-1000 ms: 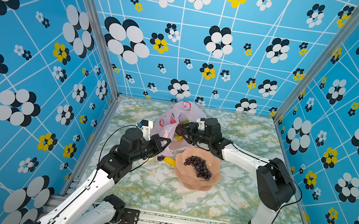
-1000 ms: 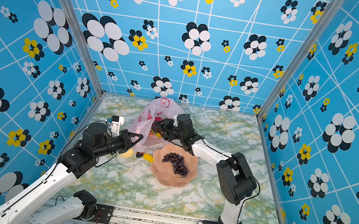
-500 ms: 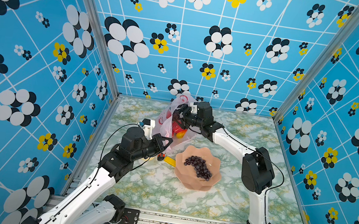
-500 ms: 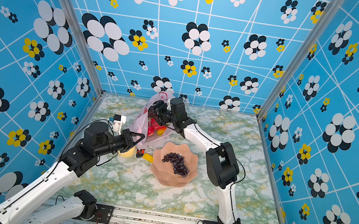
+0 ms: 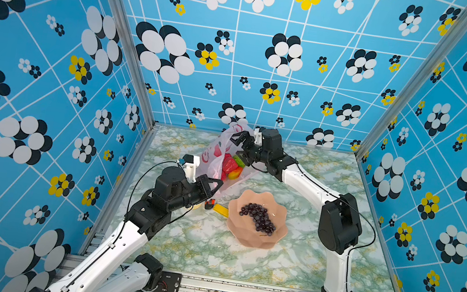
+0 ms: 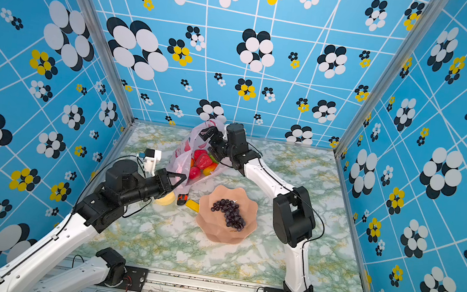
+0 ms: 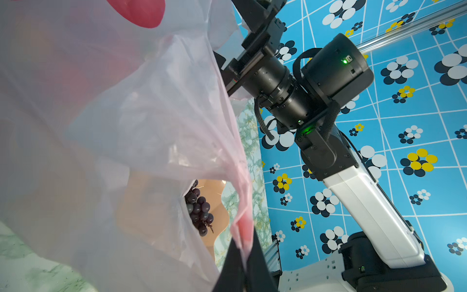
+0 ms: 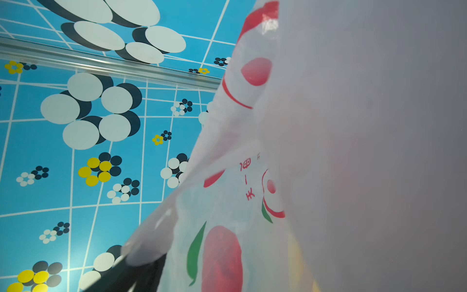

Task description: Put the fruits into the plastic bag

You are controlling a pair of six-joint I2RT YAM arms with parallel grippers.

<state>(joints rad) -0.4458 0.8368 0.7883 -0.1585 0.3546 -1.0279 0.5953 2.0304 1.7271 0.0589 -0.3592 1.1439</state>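
small red characters (image 8: 249, 194) on the plastic bag (image 8: 227, 141), not clearly legible

I count one plastic bag (image 5: 214, 153), one bowl (image 5: 246, 239), one grape bunch (image 5: 257, 216), one yellow disc (image 6: 164, 200), one flat yellow piece (image 5: 221, 210), and several bagged fruits (image 5: 229, 163).

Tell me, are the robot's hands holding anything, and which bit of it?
The left gripper pinches the plastic bag by its near edge, jaws shut. The right gripper holds nothing: its jaws stand open at the bag's mouth.
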